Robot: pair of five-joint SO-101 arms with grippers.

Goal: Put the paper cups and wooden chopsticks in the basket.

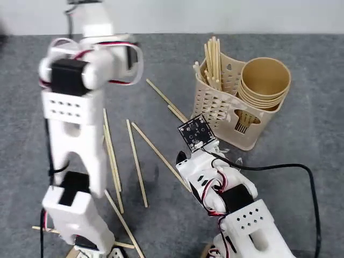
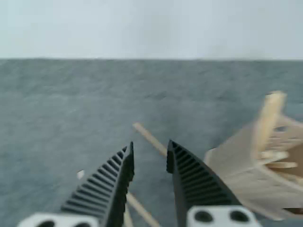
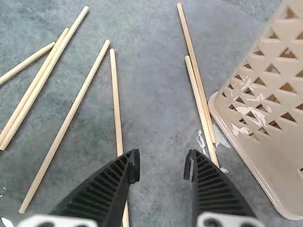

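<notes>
Jaws of left gripper [image 2: 149,150] and right gripper [image 3: 161,163] stand apart, empty; paper cups [image 1: 265,80] sit stacked in the basket [image 1: 212,105] beside upright chopsticks [image 1: 213,59], while loose wooden chopsticks [image 3: 115,94] lie scattered on the grey mat [image 1: 177,59] nearby.

A grey felt-like mat [image 1: 312,177] spread under everything; a pale wall [image 1: 215,13] ran along its 12 o'clock edge, and small white flecks [image 3: 202,138] lay on it.
</notes>
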